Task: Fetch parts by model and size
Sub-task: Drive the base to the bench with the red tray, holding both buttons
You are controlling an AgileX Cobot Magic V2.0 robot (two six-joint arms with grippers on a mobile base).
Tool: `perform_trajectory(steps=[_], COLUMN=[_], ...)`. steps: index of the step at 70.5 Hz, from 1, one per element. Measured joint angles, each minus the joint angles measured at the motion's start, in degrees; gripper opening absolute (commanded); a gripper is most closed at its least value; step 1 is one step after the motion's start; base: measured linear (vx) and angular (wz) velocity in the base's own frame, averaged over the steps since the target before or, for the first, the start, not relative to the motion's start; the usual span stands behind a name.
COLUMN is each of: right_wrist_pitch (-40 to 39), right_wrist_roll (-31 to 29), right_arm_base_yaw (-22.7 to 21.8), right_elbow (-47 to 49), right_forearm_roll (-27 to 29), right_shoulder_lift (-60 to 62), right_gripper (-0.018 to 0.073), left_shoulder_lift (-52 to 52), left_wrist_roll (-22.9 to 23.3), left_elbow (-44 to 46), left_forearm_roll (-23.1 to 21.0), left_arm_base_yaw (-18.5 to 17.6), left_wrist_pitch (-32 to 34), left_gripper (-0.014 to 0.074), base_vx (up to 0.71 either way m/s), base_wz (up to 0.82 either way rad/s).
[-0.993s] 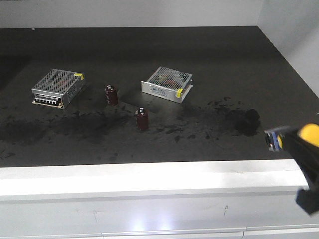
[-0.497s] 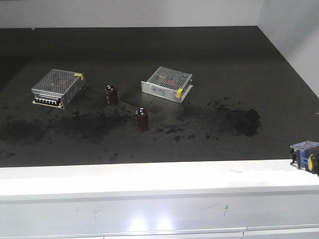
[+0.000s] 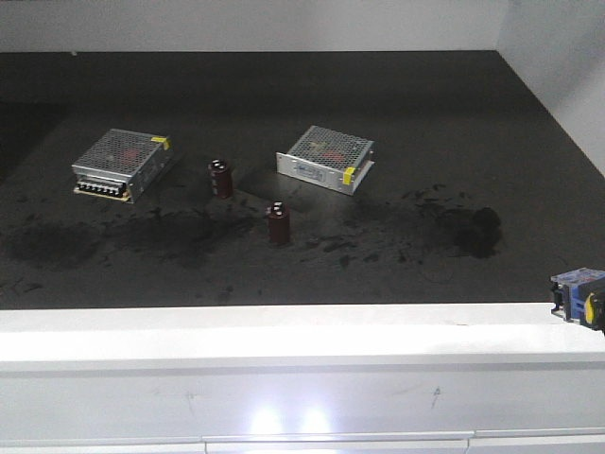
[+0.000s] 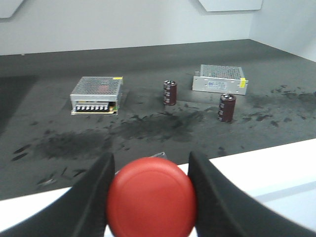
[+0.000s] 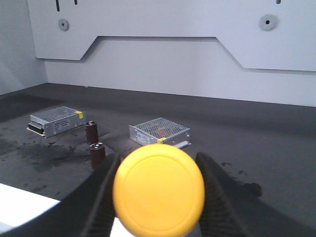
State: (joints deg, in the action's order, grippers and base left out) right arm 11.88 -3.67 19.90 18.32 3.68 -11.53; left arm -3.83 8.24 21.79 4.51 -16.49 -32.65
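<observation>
The left gripper (image 4: 150, 164) pinches the red button (image 4: 150, 200) between its dark fingers, and the right gripper (image 5: 158, 163) pinches the yellow button (image 5: 159, 190) the same way. Both are by the white ledge (image 3: 284, 336) at the front of the black table (image 3: 397, 85). The caps hide the bases, so the hold is probably on the square bodies. The carry wants a steady squeeze and level wrists, arms apart. Two metal boxes (image 3: 124, 163) and two dark red cylinders (image 3: 278, 223) stand well back on the table; nothing blocks the way.
</observation>
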Motion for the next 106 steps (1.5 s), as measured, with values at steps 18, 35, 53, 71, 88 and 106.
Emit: perform_trajectory(steps=[18, 35, 53, 71, 88, 106], right_wrist_pitch=[0.0, 0.0, 0.0, 0.0, -0.1, -0.1], right_wrist_roll=[0.0, 0.0, 0.0, 0.0, 0.0, 0.0], right_arm_base_yaw=[0.0, 0.0, 0.0, 0.0, 0.0, 0.0], right_elbow=[0.0, 0.0, 0.0, 0.0, 0.0, 0.0], right_forearm_roll=[0.0, 0.0, 0.0, 0.0, 0.0, 0.0], right_shoulder_lift=[0.0, 0.0, 0.0, 0.0, 0.0, 0.0], right_gripper=[-0.0010, -0.0010, -0.0010, -0.0010, -0.0010, -0.0010], left_shoulder_lift=[0.0, 0.0, 0.0, 0.0, 0.0, 0.0], left_wrist_roll=[0.0, 0.0, 0.0, 0.0, 0.0, 0.0], left_elbow=[0.0, 0.0, 0.0, 0.0, 0.0, 0.0], left_forearm_roll=[0.0, 0.2, 0.2, 0.2, 0.2, 0.2], left_arm_base_yaw=[0.0, 0.0, 0.0, 0.0, 0.0, 0.0], left_wrist_pitch=[0.0, 0.0, 0.0, 0.0, 0.0, 0.0], left_gripper=[-0.0007, -0.0007, -0.0007, -0.0007, -0.0007, -0.0007], base_vx=[-0.09, -0.13, -0.13, -0.10, -0.08, -0.03], base_wz=[0.39, 0.83, 0.93, 0.92, 0.94, 0.89])
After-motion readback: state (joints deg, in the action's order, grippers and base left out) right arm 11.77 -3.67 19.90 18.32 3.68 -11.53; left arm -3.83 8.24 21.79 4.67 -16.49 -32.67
